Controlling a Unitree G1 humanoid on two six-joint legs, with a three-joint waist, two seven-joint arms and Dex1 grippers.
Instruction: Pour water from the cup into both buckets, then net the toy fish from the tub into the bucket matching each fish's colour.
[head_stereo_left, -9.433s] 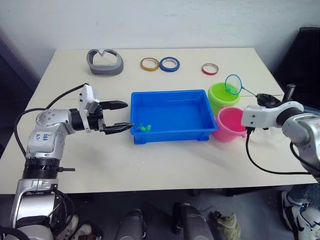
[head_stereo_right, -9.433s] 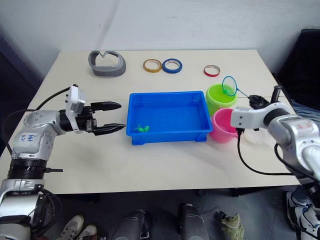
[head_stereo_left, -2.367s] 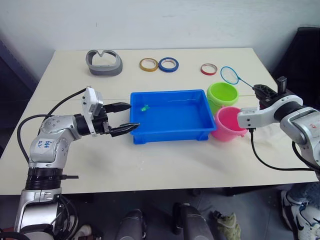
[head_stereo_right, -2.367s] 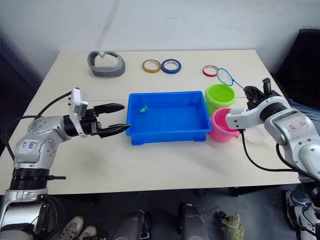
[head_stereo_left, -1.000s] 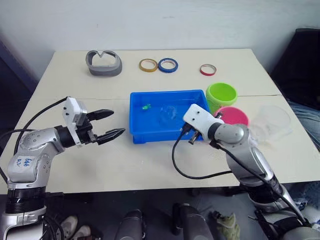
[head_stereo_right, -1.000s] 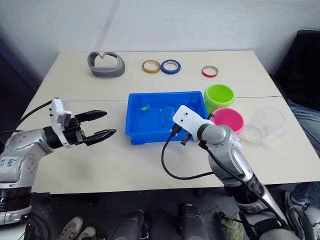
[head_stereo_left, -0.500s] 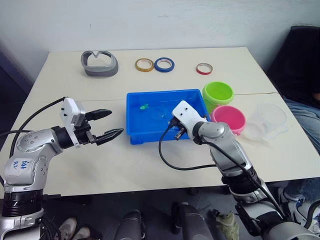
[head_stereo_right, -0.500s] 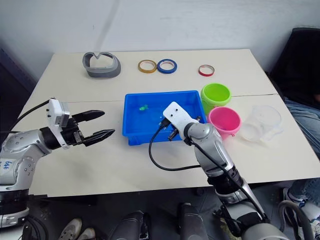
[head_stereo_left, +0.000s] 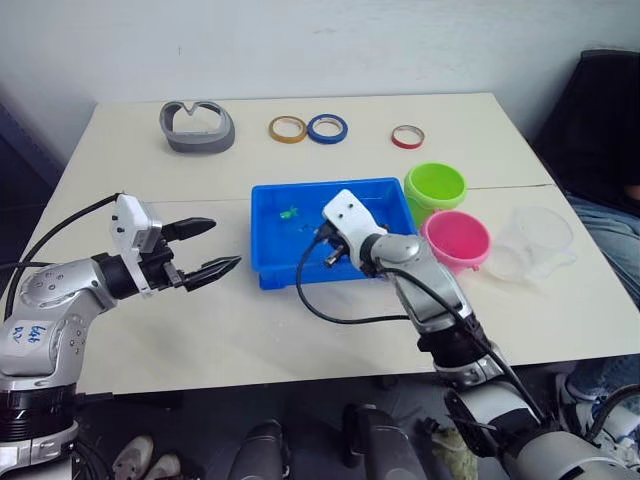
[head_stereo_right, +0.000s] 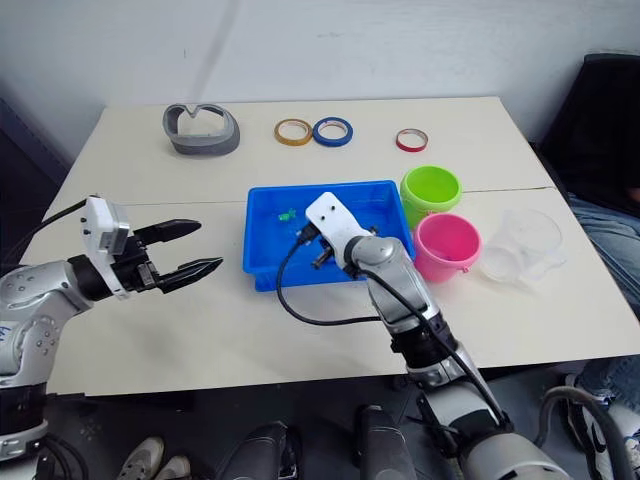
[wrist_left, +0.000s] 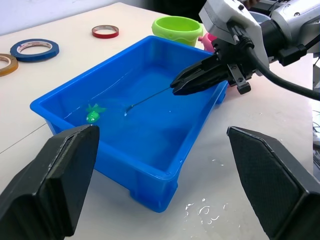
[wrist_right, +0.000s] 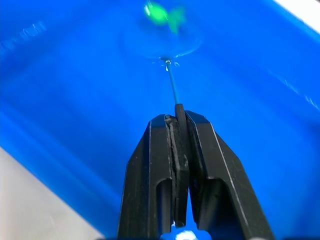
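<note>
A cream table is seen from above the robot's head, with a bright blue tub (head_stereo_left: 385, 205) at its centre.

At the left, the left gripper (head_stereo_left: 203, 248) hovers over bare table with its two black fingers spread wide and nothing between them. It points toward 3 o'clock, at the tub's left wall, and stands a little apart from it.

Inside the tub, one green toy fish (head_stereo_left: 289, 213) floats near the back left corner (the only fish to be made out in the water). In the left wrist view the fish (wrist_left: 93, 113) lies just beside the submerged net hoop (wrist_left: 128, 110), which shows as a faint ripple.

The right gripper (head_stereo_left: 331, 247) reaches into the tub from the front right, its fingers clamped on the thin dark handle of the net (wrist_right: 171, 89). In the right wrist view the handle runs straight ahead from the fingertips, and the fish (wrist_right: 162, 14) sits just beyond the hoop at about 12 o'clock. In the head view the fish lies toward 10 o'clock from this gripper, along the handle's long axis. The right arm is the nearer one and holds the tool, so the coming scoop likely needs a short push forward and under the fish.

To the right of the tub stand the green bucket (head_stereo_left: 435, 190) at the back and the pink bucket (head_stereo_left: 457, 239) in front, touching or nearly so. Further right lies the clear cup (head_stereo_left: 535, 243).
</note>
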